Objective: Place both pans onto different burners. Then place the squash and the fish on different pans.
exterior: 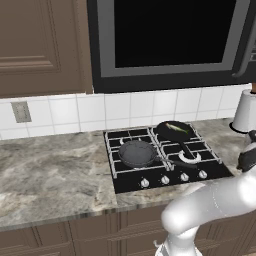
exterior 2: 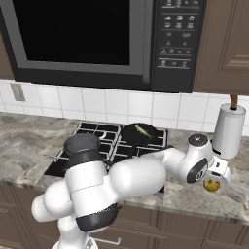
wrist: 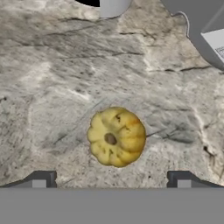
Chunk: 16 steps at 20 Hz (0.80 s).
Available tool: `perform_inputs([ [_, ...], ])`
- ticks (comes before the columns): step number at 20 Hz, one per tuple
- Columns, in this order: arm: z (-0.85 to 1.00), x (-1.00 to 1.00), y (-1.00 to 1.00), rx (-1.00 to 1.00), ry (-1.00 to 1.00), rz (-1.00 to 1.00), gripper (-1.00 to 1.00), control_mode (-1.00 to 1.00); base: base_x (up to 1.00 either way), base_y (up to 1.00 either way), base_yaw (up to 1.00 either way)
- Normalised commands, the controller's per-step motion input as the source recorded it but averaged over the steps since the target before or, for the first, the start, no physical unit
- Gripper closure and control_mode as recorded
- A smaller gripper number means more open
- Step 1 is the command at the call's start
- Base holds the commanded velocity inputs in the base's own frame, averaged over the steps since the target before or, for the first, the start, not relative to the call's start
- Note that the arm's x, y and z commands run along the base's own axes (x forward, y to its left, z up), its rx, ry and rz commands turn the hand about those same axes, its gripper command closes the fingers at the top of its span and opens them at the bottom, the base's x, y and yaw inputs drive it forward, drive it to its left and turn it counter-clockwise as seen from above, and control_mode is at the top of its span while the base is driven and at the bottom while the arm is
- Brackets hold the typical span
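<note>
the gripper [wrist: 111, 181], jaws spread wide and empty, hangs over the marble counter [exterior: 50, 175] to the right of the hob [exterior: 167, 152], looking straight down on the squash [wrist: 116, 137]. this is a round, lobed, yellow squash lying alone on the stone, centred between the two dark fingertips [wrist: 41, 179] but not touched by them. in the right base view the squash [exterior 2: 211, 185] peeks out yellow just under the hand, near the front edge of the counter.

risk, as a judgement: the squash is rounded and ribbed, so pads closing off its middle could squeeze it sideways and let it roll toward the counter edge. a descent that goes too deep would drive the fingertips into the stone.

farther back, the near pan [exterior: 136, 153] sits empty on the front left burner, handle pointing right. the far pan [exterior: 174, 131] rests on the rear right burner and already carries the fish [exterior: 176, 128], a small yellow-green shape. the empty pan is thus the squash's likely target. its long handle crosses the middle of the hob and may lie in the carrying path. a white paper towel roll [exterior 2: 228, 130] stands at the far right by the tiled wall, close to the arm's wrist. a black microwave [exterior 2: 97, 39] hangs low above the hob and limits lifting height.
</note>
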Motion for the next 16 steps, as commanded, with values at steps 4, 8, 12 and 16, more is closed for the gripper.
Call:
perform_inputs([
  [4, -0.25, 0.19, -0.06, 0.0, 0.0, 0.0, -1.0, -1.0, 0.0, 0.0, 0.0],
  [8, -0.25, 0.11, -0.12, 0.0, 0.0, 0.0, -1.0, -1.0, 0.0, 0.0, 0.0],
  [12, -0.16, 0.13, -0.22, 0.0, 0.0, 0.0, -1.0, -1.0, 0.0, 0.0, 0.0],
  [16, -0.08, 0.27, -0.26, 0.0, 0.0, 0.0, -1.0, -1.0, 0.0, 0.0, 0.0],
])
